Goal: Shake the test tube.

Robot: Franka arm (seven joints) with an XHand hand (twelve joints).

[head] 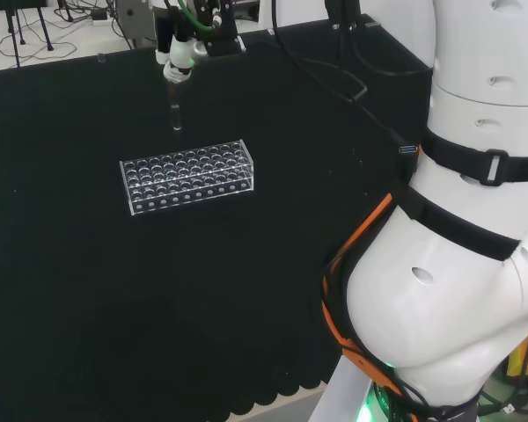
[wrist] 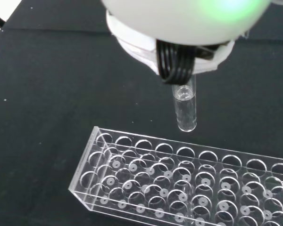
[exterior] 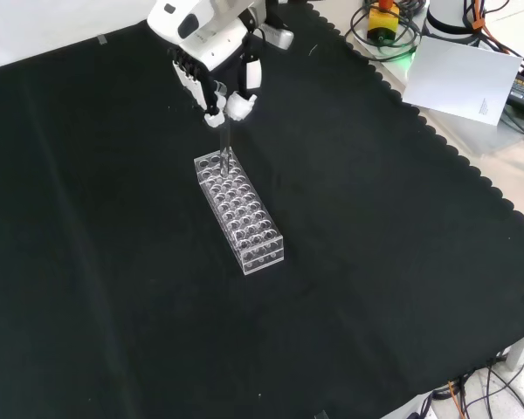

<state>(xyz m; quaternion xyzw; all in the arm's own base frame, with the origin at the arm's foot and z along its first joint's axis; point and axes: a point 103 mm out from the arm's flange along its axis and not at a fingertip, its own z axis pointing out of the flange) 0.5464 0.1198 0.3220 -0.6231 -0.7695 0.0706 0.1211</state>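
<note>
The tabletop [exterior: 113, 262] is mostly covered with black cloth whose scalloped border shows along the right side of the front view and along the near edge in the head view. The arm's white links [head: 458, 255] fill the right of the head view, wrapped with black straps and an orange cable. Near the middle of the cloth stands a clear plastic rack [exterior: 239, 212], a long rectangular block with rows of round holes across its top; in the head view the rack [head: 187, 176] lies left of centre with its long side running left to right, while in the front view it runs diagonally from upper left to lower right. In the wrist view the rack [wrist: 179, 183] is close, and the holes that show there hold nothing. Above the rack's far end in the front view hangs the robot hand [exterior: 211, 80], black and white, its fingers curled and pinching the top of the test tube [exterior: 225, 144]. The test tube [head: 176, 118] is a small clear glass tube, held upright and lifted clear of the rack, its rounded bottom just above the rack's end holes in the front view. In the wrist view the test tube [wrist: 185, 109] hangs near the rack's edge row without touching it, and it holds some clear liquid.
</note>
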